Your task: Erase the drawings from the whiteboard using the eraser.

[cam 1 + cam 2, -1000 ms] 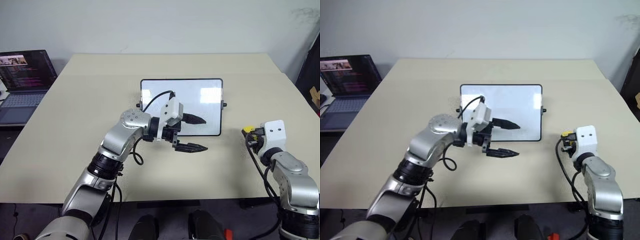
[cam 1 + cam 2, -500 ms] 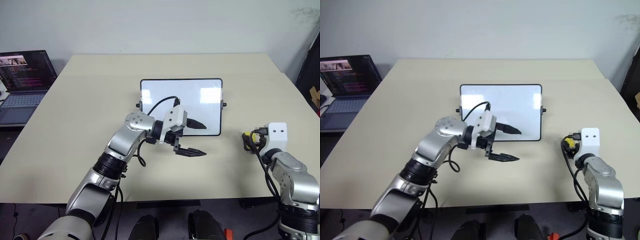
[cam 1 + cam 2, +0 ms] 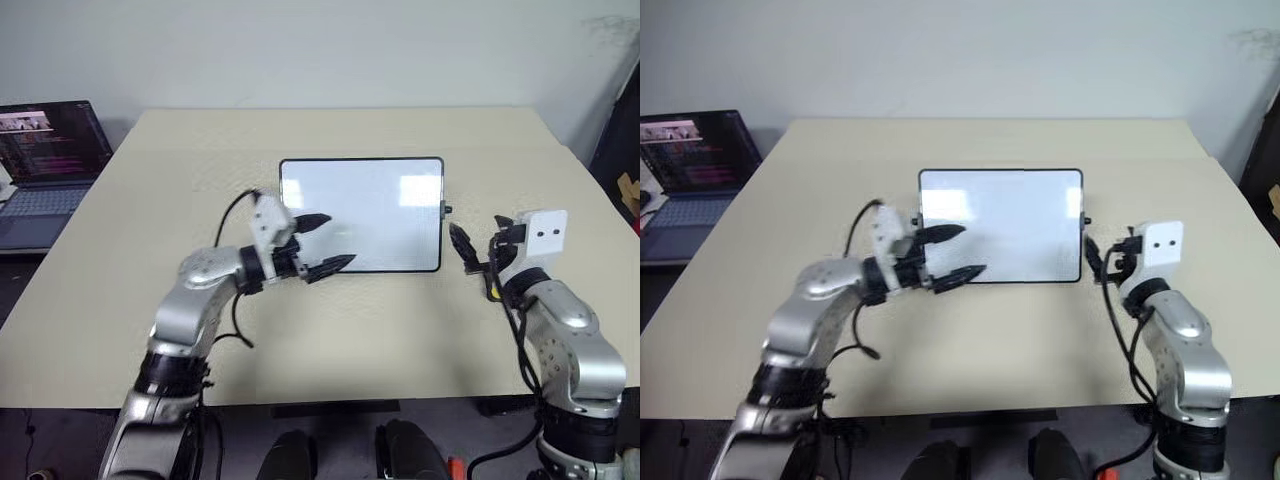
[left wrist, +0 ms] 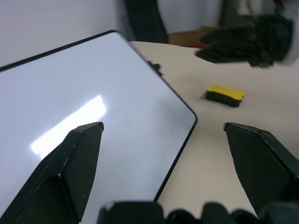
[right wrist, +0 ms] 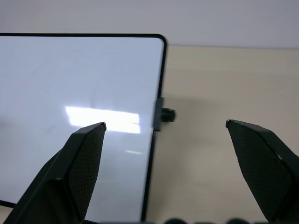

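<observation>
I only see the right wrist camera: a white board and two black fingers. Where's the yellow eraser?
Observer: The eraser lies on the table, to the right of the board, not touching it.
Operator: Is there any drawing on the rest of the board?
Observer: No marks show anywhere on it in the head view. It looks clean.
Operator: What's the other arm doing?
Observer: The left gripper is open, by the board's near left corner, holding nothing.
</observation>
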`<act>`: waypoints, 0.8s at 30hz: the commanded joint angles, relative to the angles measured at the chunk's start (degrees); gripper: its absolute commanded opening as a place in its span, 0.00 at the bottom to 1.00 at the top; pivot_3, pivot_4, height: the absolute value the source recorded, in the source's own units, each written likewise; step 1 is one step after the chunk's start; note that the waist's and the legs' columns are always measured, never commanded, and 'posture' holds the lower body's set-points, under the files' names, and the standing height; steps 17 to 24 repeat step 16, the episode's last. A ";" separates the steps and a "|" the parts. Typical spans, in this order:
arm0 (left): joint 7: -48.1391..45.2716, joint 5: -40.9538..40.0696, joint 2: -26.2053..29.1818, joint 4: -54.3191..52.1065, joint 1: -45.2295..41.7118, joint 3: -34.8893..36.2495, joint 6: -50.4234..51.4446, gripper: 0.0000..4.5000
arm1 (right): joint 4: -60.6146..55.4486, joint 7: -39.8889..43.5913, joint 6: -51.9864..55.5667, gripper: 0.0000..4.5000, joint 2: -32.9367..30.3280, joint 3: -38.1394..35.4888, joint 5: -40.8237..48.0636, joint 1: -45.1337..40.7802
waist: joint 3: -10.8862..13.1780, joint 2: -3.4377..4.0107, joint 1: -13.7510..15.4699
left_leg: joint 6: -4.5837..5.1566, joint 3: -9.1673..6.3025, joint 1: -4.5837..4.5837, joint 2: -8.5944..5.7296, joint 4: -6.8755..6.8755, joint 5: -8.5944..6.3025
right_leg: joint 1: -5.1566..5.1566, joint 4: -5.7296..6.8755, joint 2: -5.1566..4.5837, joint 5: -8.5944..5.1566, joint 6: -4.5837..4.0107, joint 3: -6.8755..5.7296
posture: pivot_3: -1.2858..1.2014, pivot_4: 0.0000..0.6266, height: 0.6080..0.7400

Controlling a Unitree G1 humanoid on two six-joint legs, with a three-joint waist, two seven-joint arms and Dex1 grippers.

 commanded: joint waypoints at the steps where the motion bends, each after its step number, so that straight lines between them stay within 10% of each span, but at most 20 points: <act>1: 11.51 0.07 -2.48 -6.61 4.39 6.48 1.54 1.00 | -2.04 -0.71 -11.47 0.99 1.77 2.19 -2.52 6.21 | 0.00 0.00 0.52 | 0.00 -0.07 -0.03 -0.07 0.03 0.00 | 0.00 0.00 -0.03 0.00 0.00 -0.02 | 0.52 0.24 1.00; 8: 27.76 10.39 -8.35 -9.30 13.04 6.58 -4.06 1.00 | -1.02 2.18 -23.86 0.99 4.55 2.74 0.20 21.51 | -0.03 -0.04 1.38 | -0.01 -0.03 0.21 -0.11 0.05 0.00 | 0.20 0.08 -0.04 0.01 0.01 -0.03 | 0.52 0.24 1.00; 24: 35.20 14.21 -12.73 -8.43 16.89 5.24 -6.59 1.00 | 0.70 1.78 -22.15 0.99 4.22 2.51 1.79 21.64 | -0.06 -0.04 1.17 | -0.01 0.10 0.37 -0.09 0.05 0.01 | 0.27 0.15 0.01 0.02 -0.01 -0.05 | 0.52 0.24 1.00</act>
